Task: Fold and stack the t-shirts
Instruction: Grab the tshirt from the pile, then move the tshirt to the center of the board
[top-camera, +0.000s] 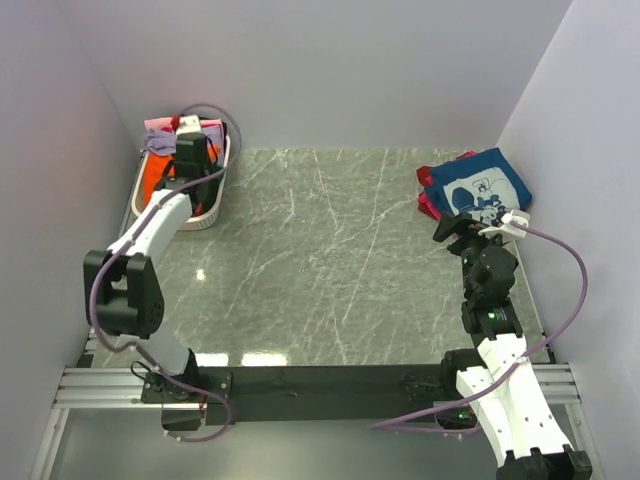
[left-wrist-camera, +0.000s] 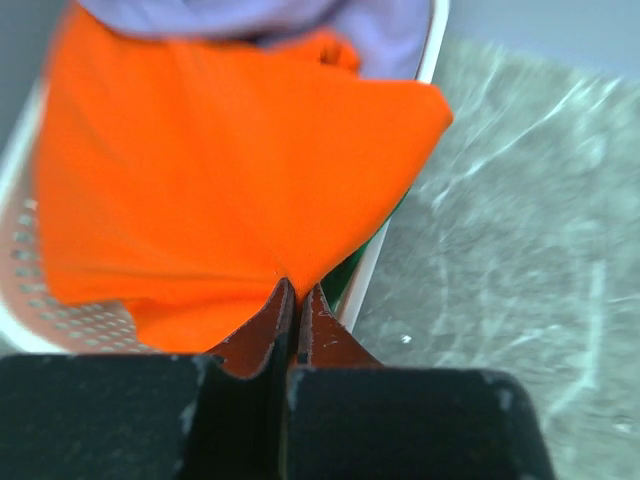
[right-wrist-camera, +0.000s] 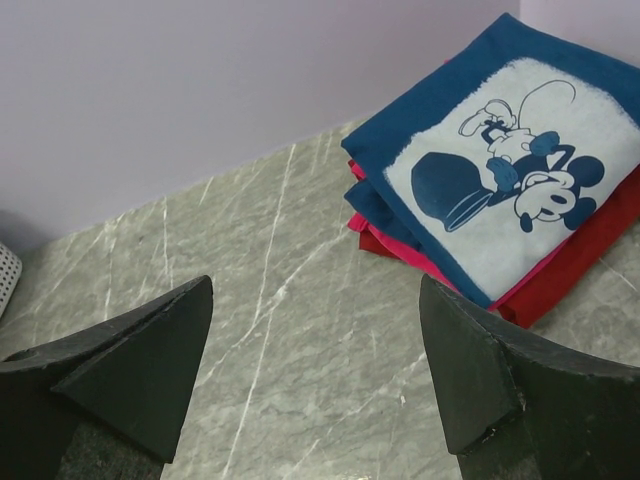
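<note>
A bright orange t-shirt (left-wrist-camera: 220, 170) lies in the white slatted basket (top-camera: 213, 205). My left gripper (left-wrist-camera: 297, 290) is shut, and the orange cloth pulls up into a peak at its tips. From above, that gripper (top-camera: 190, 150) sits over the basket. A lavender t-shirt (left-wrist-camera: 300, 20) lies behind the orange one, and a green sliver (left-wrist-camera: 352, 275) shows by the basket rim (left-wrist-camera: 372, 262). At the far right a folded navy t-shirt with white cartoon print (right-wrist-camera: 500, 150) tops a stack over pink (right-wrist-camera: 400, 250) and red (right-wrist-camera: 560, 290) ones. My right gripper (right-wrist-camera: 315, 290) hangs open just short of that stack (top-camera: 482, 185).
Grey marble tabletop (top-camera: 330, 260) spreads between basket and stack. Pale walls close in the left, back and right sides. The basket stands in the far left corner. A purple cable (top-camera: 570, 300) loops beside the right arm.
</note>
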